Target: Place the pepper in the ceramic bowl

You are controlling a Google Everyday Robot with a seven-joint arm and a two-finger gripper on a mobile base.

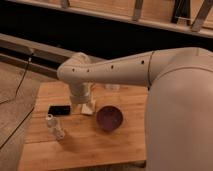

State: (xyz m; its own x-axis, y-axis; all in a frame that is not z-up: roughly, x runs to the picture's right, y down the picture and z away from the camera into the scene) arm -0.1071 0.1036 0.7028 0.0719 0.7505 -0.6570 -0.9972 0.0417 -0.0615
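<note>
The ceramic bowl (109, 118), round and dark maroon, sits on the wooden table (120, 147) right of centre. The pepper does not show in this view. My arm reaches in from the right, bends at the elbow and drops toward the table. Its gripper (85, 104) is at the lower end, well above the table just left of the bowl. The wrist hides most of it, and I see nothing held in it.
A flat black object (59, 109) lies left of the gripper. A small white bottle (50, 120) and another small pale item (59, 133) stand near the table's left front. A clear glass cup (113, 88) is at the back. A pale block (90, 108) sits by the wrist.
</note>
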